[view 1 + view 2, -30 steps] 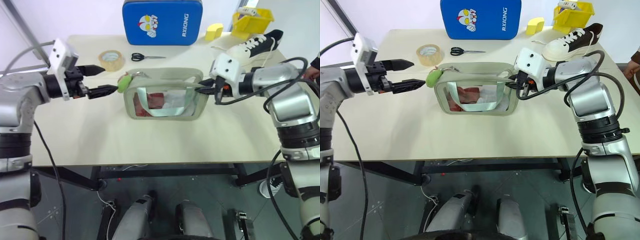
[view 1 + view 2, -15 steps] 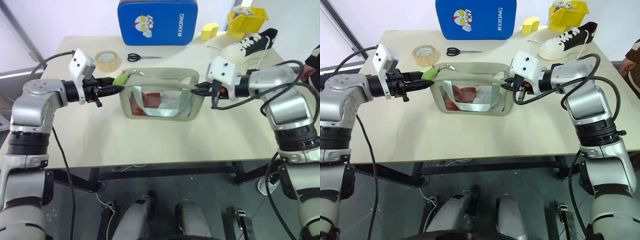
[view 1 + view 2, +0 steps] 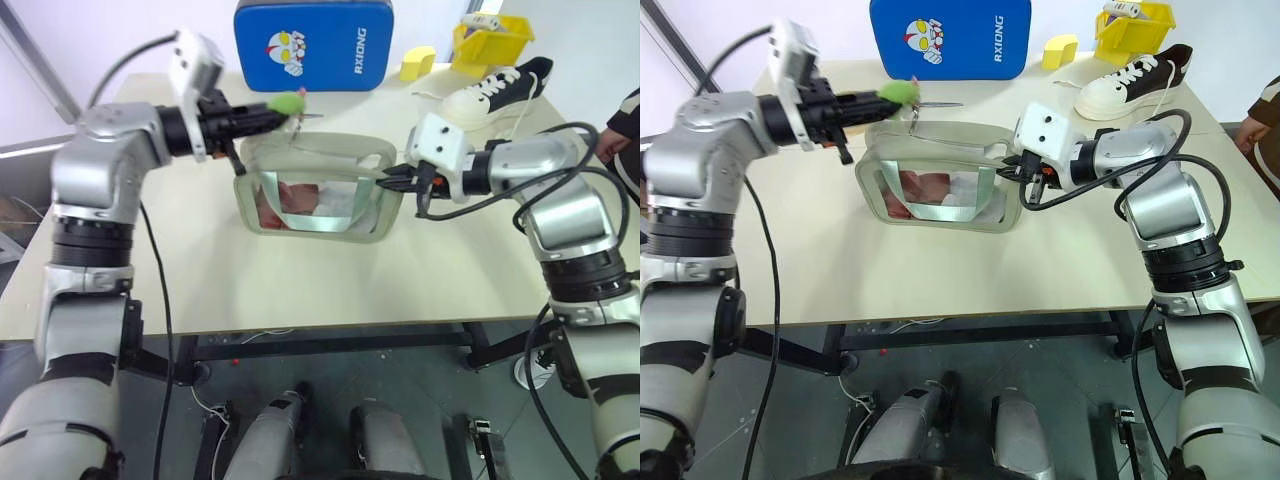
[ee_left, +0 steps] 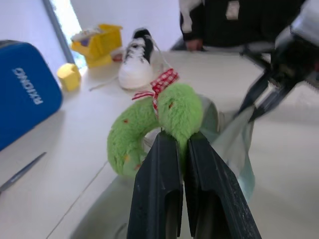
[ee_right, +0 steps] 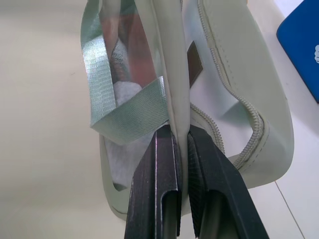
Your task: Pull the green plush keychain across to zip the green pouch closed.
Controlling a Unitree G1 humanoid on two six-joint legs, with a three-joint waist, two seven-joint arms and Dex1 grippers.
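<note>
The pale green pouch (image 3: 318, 228) stands mid-table, its zipper open along the top. Above its left end my left gripper (image 3: 268, 113) is shut on the green plush keychain (image 3: 286, 102), which is lifted off the pouch. The left wrist view shows the fuzzy lime ring with a red checked bow (image 4: 167, 112) pinched between the black fingers (image 4: 159, 184). My right gripper (image 3: 392, 178) is shut on the pouch's right end; the right wrist view shows the fabric edge (image 5: 175, 74) clamped between its fingers (image 5: 155, 184).
A blue padded case (image 3: 312, 45) stands at the table's back. A yellow sponge block (image 3: 418, 65), a yellow bin (image 3: 495, 38) and a black-and-white sneaker (image 3: 495, 88) lie at the back right. A person's sleeve (image 3: 628, 118) is at the right edge.
My left gripper went from open to shut on the keychain, then carried it up and to the right over the pouch's left end. The right gripper kept its hold.
</note>
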